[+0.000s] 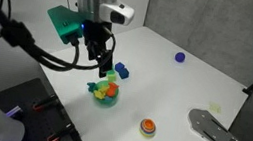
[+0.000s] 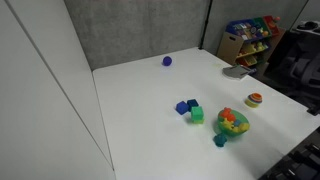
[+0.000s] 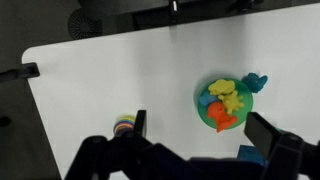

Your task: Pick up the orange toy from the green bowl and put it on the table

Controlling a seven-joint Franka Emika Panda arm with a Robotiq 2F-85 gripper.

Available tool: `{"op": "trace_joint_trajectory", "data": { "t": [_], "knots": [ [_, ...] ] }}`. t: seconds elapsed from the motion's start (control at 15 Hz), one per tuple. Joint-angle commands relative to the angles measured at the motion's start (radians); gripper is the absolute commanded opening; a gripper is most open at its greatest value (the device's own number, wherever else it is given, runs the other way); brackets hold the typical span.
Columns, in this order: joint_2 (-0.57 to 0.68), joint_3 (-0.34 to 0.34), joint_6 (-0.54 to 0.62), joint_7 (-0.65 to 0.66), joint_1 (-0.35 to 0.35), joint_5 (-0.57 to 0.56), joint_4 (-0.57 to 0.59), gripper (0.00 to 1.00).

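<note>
Hovering over the table (image 1: pixel 195 86), my gripper (image 1: pixel 99 60) hangs just beside and above the green bowl (image 1: pixel 105 102), its jaws spread wide and gripping nothing. In the wrist view my two fingers (image 3: pixel 140 125) frame the bowl (image 3: pixel 202 108) from below, with white tabletop (image 3: pixel 100 80) between them. The orange toy (image 3: pixel 222 122) lies inside the bowl at the edge nearest me, packed in with yellow and blue pieces. A teal piece (image 3: pixel 253 82) touches the bowl's far rim. A rounded multicoloured stack with an orange top sits well apart from the bowl, and a small blue ball (image 1: pixel 180 57) sits farther off.
</note>
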Motion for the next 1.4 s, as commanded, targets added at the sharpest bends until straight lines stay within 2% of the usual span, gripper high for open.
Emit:
{"op": "trace_joint_trajectory", "data": {
  "t": [0.0,0.2,0.4,0.93,1.33],
  "knots": [
    [0.000,0.000,-0.002,0.000,0.000,0.000,0.001,1.00],
    [0.000,0.000,-0.002,0.000,0.000,0.000,0.001,1.00],
    [0.075,0.013,0.046,0.023,0.013,0.009,0.021,1.00],
    [0.317,0.075,0.295,0.054,0.077,0.004,0.037,1.00],
    [0.517,0.090,0.440,0.028,0.107,0.001,0.065,1.00]
  ]
}}
